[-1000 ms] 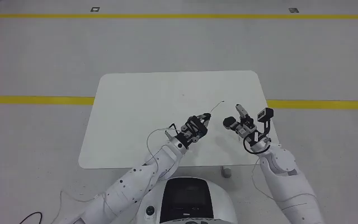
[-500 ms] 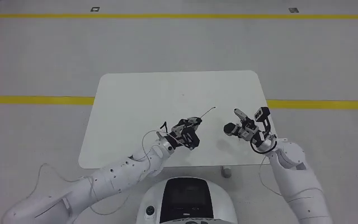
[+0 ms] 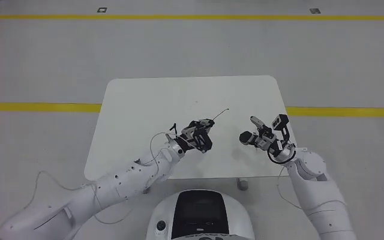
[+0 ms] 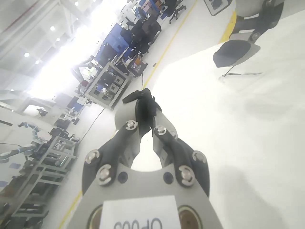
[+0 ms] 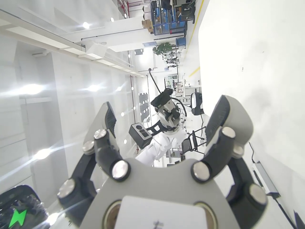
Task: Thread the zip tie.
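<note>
Centrally: thin black zip tie [image 3: 219, 113], clamped near one end in the left gripper [image 3: 207, 125]. Juts past the fingertips as a slim free strand, slanting toward the table's far edge and the right arm's side. Held over the white table [image 3: 150, 102], toward its near middle. In the left wrist view, pinched between closed dark pads [image 4: 140, 113], strand rising beyond them. Well apart from the tie, on the right: right gripper [image 3: 249, 129], fingers spread wide, gripping nothing, over the table's near right part. In the right wrist view, framed between the parted fingers [image 5: 216, 117]: left gripper and tie, farther off.
</note>
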Action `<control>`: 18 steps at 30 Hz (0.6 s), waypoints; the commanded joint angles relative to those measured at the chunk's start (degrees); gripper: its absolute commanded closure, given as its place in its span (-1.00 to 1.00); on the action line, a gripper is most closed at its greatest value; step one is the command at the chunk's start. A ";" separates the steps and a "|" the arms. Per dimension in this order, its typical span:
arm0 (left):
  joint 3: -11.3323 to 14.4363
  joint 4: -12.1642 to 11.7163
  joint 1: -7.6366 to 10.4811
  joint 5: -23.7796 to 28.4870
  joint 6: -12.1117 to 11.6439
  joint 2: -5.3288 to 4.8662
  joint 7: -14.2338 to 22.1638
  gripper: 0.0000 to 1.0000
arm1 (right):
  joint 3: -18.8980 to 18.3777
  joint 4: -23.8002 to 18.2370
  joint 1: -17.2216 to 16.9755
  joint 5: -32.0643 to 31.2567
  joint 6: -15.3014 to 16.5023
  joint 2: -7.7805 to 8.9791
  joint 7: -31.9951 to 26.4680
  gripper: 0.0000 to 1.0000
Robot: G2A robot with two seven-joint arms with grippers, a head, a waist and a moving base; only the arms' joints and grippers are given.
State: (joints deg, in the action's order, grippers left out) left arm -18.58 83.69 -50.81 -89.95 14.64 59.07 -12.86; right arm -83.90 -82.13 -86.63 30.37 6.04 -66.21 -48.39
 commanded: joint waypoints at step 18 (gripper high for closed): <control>1.13 -11.40 7.92 0.00 -17.48 -2.36 -17.96 1.00 | 0.00 0.00 0.00 0.00 0.00 0.00 0.00 -1.00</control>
State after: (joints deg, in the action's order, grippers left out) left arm -17.47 72.70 -42.82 -89.95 -2.57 56.96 -29.08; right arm -83.90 -82.13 -86.63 30.37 6.04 -66.21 -48.39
